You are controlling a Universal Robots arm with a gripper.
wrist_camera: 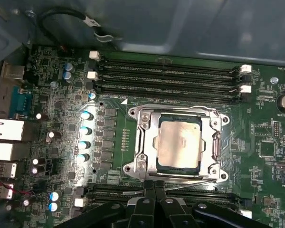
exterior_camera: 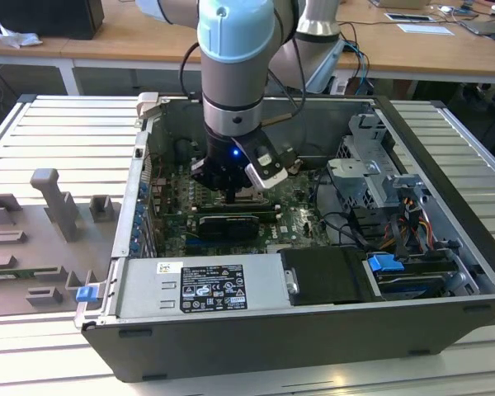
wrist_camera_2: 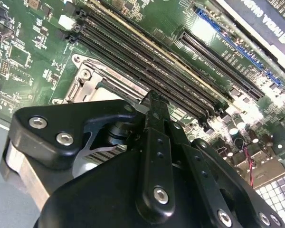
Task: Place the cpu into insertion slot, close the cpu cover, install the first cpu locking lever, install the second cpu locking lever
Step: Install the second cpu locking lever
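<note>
In the first wrist view the cpu (wrist_camera: 179, 142) lies flat in the insertion slot (wrist_camera: 131, 113), its dull beige face showing through the cut-out of the silvery cpu cover (wrist_camera: 146, 142), which lies down over it. A thin wire locking lever (wrist_camera: 195, 181) runs along the socket edge nearest my fingers. My gripper (wrist_camera: 154, 184) is shut, its black tips together right at that edge by the lever. I cannot tell whether they touch it. In the second wrist view the gripper (wrist_camera_2: 154, 100) points down beside the socket's metal rim (wrist_camera_2: 88, 78). The exterior view has the gripper (exterior_camera: 231, 196) low inside the open computer case (exterior_camera: 445, 165).
Long black memory slots (wrist_camera: 166, 71) run on the socket's far side, and more (wrist_camera: 109, 192) lie close to my fingers. A black graphics card (exterior_camera: 227, 224), the power supply (exterior_camera: 202, 285), a drive cage (exterior_camera: 371, 165) and loose cables (exterior_camera: 396, 223) crowd the case. Grey fixtures (exterior_camera: 49, 214) stand outside it.
</note>
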